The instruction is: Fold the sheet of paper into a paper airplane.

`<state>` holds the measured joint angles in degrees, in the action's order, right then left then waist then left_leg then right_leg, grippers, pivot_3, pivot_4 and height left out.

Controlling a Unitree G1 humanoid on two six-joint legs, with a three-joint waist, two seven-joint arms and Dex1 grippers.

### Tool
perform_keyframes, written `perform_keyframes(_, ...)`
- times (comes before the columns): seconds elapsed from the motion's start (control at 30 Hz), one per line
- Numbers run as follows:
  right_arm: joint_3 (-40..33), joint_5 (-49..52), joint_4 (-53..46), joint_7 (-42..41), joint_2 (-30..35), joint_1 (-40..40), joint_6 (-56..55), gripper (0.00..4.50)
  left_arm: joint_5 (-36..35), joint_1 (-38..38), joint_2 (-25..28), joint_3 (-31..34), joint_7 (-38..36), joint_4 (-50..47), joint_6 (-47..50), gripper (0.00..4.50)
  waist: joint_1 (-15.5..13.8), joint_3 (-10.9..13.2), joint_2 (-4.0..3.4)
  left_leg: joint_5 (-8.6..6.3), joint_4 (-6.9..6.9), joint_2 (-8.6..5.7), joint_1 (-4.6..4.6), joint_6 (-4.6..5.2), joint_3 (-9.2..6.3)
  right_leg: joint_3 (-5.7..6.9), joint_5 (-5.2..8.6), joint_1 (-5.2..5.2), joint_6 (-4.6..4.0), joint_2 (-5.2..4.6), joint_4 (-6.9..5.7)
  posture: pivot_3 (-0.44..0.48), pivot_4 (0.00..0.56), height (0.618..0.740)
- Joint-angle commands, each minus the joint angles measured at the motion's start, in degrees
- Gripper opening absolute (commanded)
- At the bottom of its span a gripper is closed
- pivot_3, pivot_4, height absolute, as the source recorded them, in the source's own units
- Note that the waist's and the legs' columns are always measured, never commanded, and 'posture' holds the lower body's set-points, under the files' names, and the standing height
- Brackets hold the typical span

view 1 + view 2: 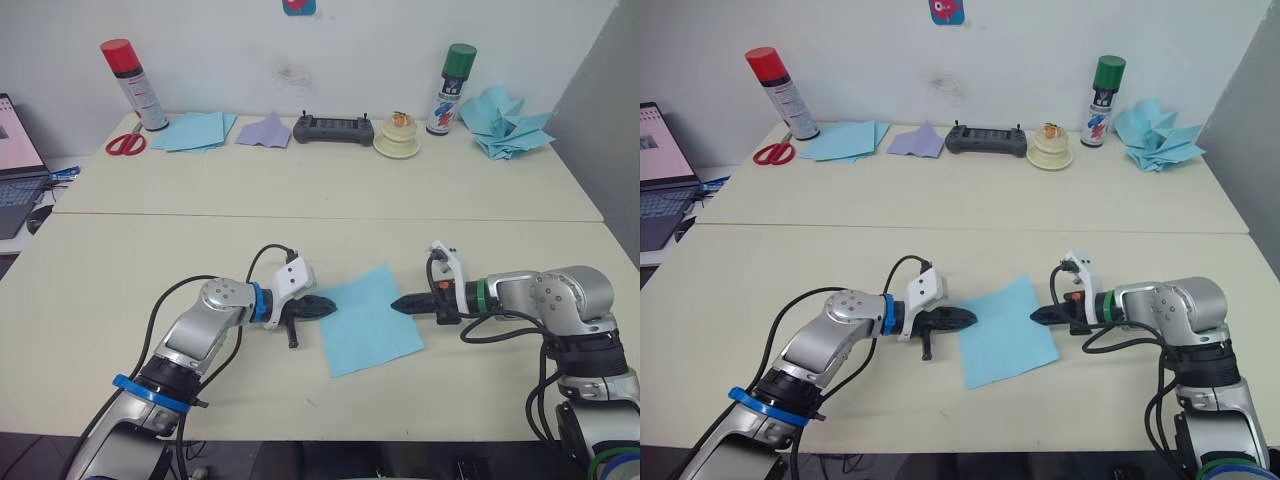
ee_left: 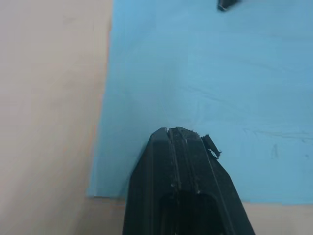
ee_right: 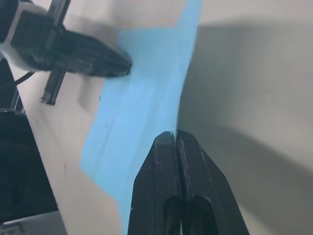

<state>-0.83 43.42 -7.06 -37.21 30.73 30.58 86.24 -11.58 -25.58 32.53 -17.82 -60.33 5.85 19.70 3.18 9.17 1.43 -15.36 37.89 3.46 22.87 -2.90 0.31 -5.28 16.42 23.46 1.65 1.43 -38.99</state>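
Nearest to us, the sheet of paper lies on the front part of the tabletop with its right edge lifted, turned at an angle, with our two arms reaching toward it from either side. Our left end effector has its fingers pressed together with nothing between them, and its tip rests on the sheet at the left edge. Our right end effector is also closed tight, its tip holding the sheet at the right edge. Along the far edge of the tabletop, from left to right, we see a pair of red scissors, a red-capped spray can, a flat pile of blue sheets, a pale purple paper piece, a dark handheld controller, a small cream-coloured roll, a green-capped spray can and a spiky heap of blue paper shapes. A laptop sits off the left side.
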Motion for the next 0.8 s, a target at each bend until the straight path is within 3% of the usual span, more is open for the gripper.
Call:
perform_keyframes(0.03, -2.03, 2.82, -4.02, 0.33, -1.38, -1.53, 3.35, 0.03, 2.06, -0.55, 1.08, -0.06, -0.77, 2.36, -0.14, 0.0, -0.01, 0.0, 0.0, 0.0, 0.0, 0.0, 0.0, 0.0, 0.0, 0.0, 0.0, 0.0, -0.01, 0.0, 0.0, 0.0, 0.15, 0.74)
perform_keyframes(0.33, -3.85, 2.36, -7.16, 2.65, -3.52, -5.01, 6.22, 0.03, 3.7, -0.31, 1.69, -0.85, -2.45, 2.43, -1.36, 0.0, 0.02, 0.0, 0.0, 0.0, -0.01, 0.01, 0.0, 0.0, 0.0, -0.01, 0.03, 0.0, 0.05, 0.02, 0.0, 0.0, 0.15, 0.74)
perform_keyframes(0.8, -2.94, 1.71, -6.14, 2.62, -1.6, -5.64, 3.66, 0.03, 5.03, 0.26, 1.6, -1.16, -2.87, 2.55, -2.14, 0.0, 0.04, 0.0, 0.0, 0.0, -0.01, 0.01, -0.01, 0.0, 0.0, -0.03, 0.08, 0.0, 0.13, 0.03, 0.01, 0.0, 0.15, 0.74)
